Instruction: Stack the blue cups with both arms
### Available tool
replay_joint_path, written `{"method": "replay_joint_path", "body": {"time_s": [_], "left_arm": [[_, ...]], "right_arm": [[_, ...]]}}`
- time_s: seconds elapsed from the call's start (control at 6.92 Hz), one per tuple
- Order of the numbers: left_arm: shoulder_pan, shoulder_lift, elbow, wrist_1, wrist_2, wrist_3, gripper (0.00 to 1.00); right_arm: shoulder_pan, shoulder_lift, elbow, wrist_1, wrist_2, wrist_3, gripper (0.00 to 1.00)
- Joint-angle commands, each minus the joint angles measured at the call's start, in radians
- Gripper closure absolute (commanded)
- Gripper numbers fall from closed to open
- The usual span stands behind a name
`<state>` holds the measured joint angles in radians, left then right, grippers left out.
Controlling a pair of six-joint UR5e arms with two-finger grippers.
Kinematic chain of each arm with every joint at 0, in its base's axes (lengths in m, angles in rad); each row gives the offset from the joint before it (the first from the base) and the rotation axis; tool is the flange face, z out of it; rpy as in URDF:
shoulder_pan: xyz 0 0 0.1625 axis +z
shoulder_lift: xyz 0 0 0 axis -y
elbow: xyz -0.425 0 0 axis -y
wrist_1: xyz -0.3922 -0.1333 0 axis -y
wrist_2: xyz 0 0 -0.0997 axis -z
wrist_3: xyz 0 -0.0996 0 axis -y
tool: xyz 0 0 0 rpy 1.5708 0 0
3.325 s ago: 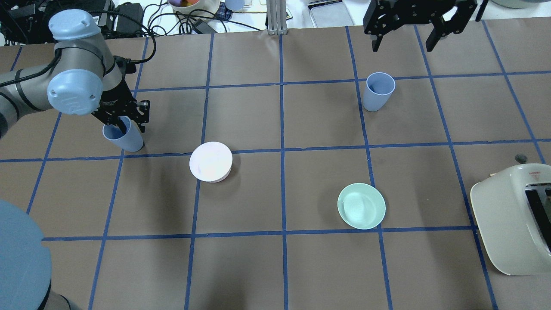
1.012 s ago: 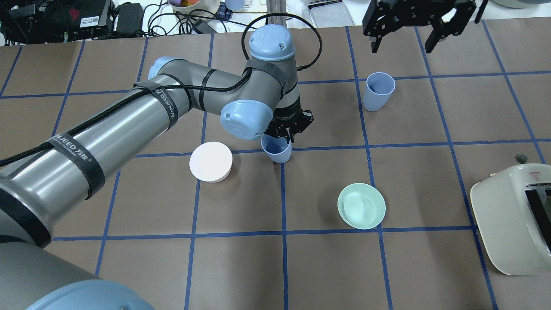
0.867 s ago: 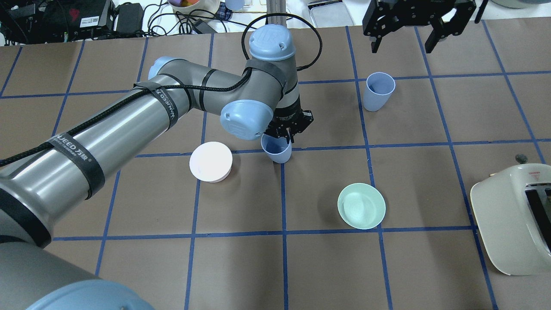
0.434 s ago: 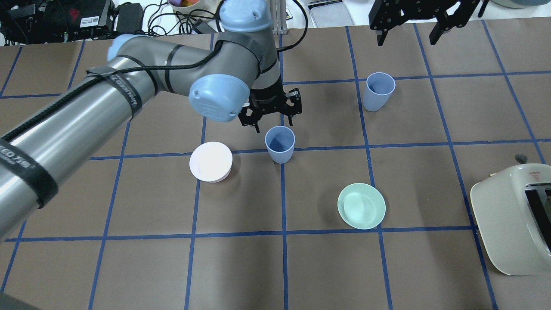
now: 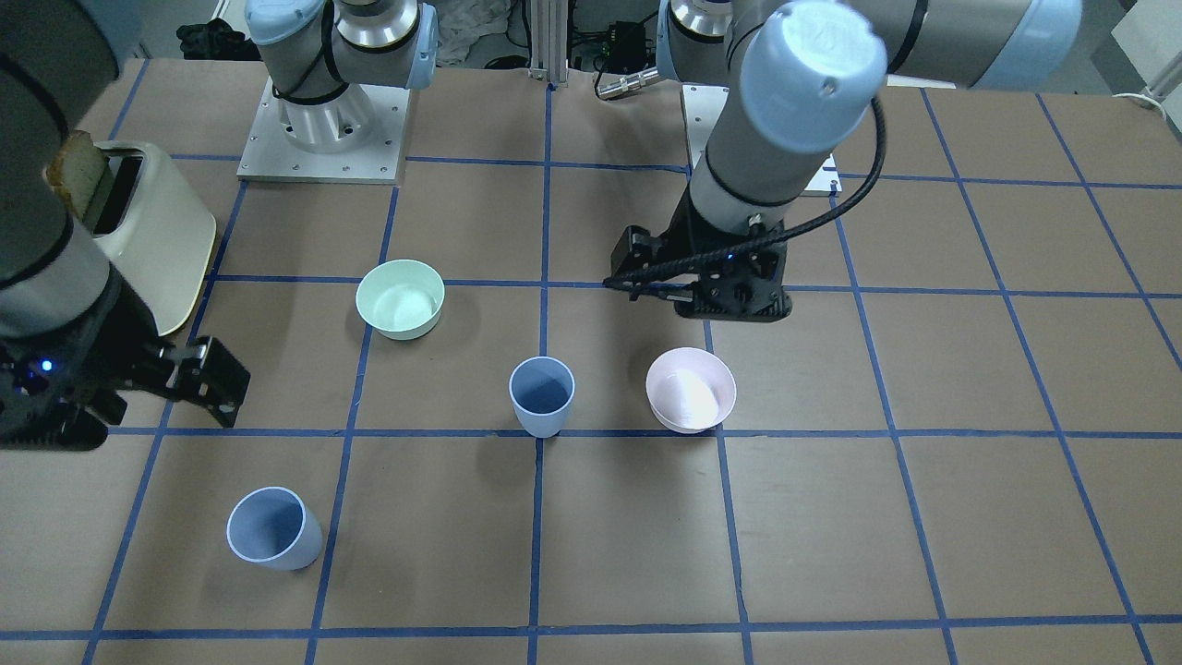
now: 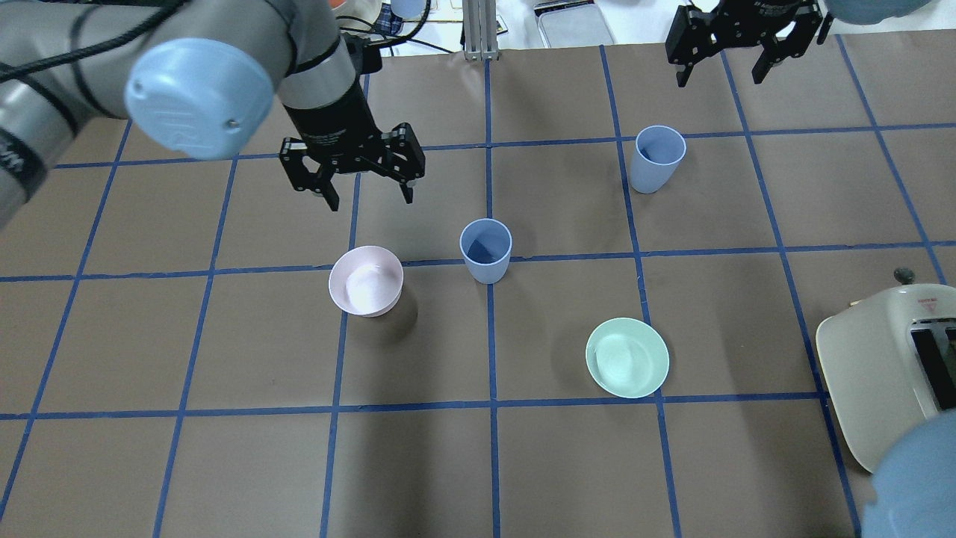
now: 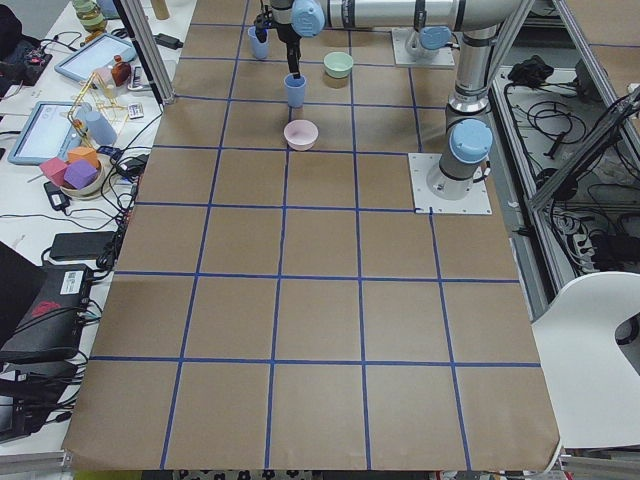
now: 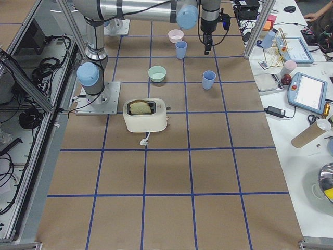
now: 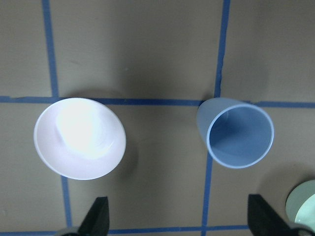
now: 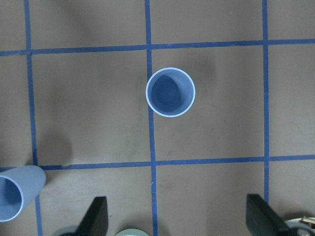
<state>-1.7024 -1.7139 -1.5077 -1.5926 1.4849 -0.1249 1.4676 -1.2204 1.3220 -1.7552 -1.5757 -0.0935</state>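
Observation:
One blue cup (image 6: 485, 250) stands upright on the blue tape cross at the table's middle; it also shows in the front view (image 5: 542, 395) and in the left wrist view (image 9: 238, 132). The second blue cup (image 6: 657, 158) stands upright at the far right, seen in the front view (image 5: 272, 528) and centred in the right wrist view (image 10: 170, 92). My left gripper (image 6: 366, 200) is open and empty, raised just to the left of the middle cup. My right gripper (image 6: 721, 77) is open and empty, high beyond the second cup.
A pale pink-white bowl (image 6: 366, 280) sits just left of the middle cup. A mint-green bowl (image 6: 627, 357) sits nearer, to the right. A cream toaster (image 6: 889, 381) with toast stands at the right edge. Cables and boxes lie beyond the far edge.
My left gripper carried a cup from the left to the table's middle, let go, and has now drawn up and leftward. My right gripper shifted slightly right.

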Motion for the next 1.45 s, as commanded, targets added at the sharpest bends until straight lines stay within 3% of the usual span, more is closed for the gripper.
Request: {"method": "replay_joint_path", "body": {"time_s": [0.0, 0.43, 1.01, 1.16, 1.3], "left_arm": [[0.018, 0.153, -0.019, -0.024, 0.048, 0.065, 0.0], [0.036, 0.177, -0.055, 0.066, 0.064, 0.07, 0.0], [0.073, 0.131, 0.03, 0.079, 0.089, 0.088, 0.0], [0.073, 0.113, 0.04, 0.079, 0.091, 0.079, 0.0], [0.073, 0.094, 0.061, 0.079, 0.092, 0.073, 0.0]], "right_arm": [[-0.05, 0.151, 0.008, -0.128, 0.011, -0.032, 0.0], [-0.05, 0.187, 0.094, -0.24, 0.017, -0.012, 0.0], [-0.046, 0.19, 0.135, -0.271, 0.039, 0.023, 0.05], [-0.044, 0.193, 0.149, -0.274, 0.055, 0.026, 0.28], [-0.044, 0.196, 0.166, -0.288, 0.081, 0.031, 0.63]]}}
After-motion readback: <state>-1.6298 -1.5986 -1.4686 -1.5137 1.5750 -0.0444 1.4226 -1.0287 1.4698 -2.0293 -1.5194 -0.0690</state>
